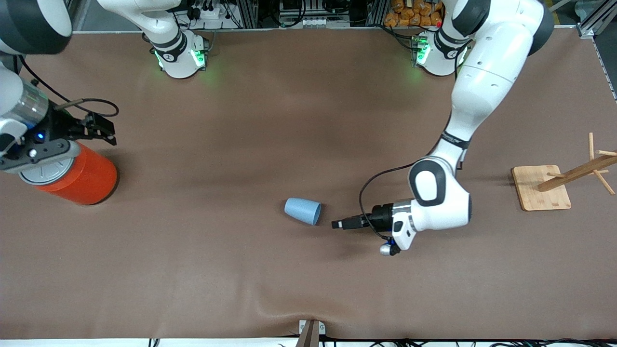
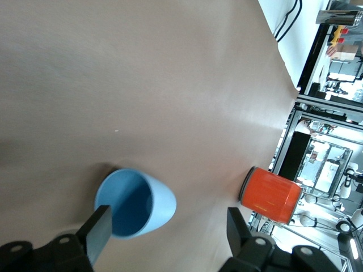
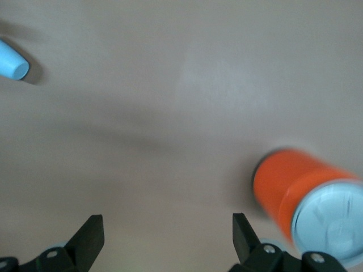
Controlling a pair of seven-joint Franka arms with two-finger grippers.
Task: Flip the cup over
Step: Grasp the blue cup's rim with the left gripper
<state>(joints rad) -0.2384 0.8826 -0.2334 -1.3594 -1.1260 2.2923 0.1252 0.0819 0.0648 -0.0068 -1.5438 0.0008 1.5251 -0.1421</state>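
The light-blue cup (image 1: 302, 210) lies on its side on the brown table near the middle, with its open rim toward the left arm's end. My left gripper (image 1: 336, 224) is low over the table just beside that rim, open and empty. In the left wrist view the cup (image 2: 136, 201) shows its inside, with its rim close to one finger (image 2: 101, 231) of the gripper (image 2: 169, 225). My right gripper (image 1: 110, 134) is open and empty over the table beside the orange can (image 1: 82, 176). The right wrist view shows the gripper (image 3: 165, 224) and the cup (image 3: 11, 61) at a distance.
The large orange can with a grey lid stands upright at the right arm's end of the table; it also shows in the right wrist view (image 3: 306, 198) and the left wrist view (image 2: 271, 195). A wooden rack on a square base (image 1: 542, 188) stands at the left arm's end.
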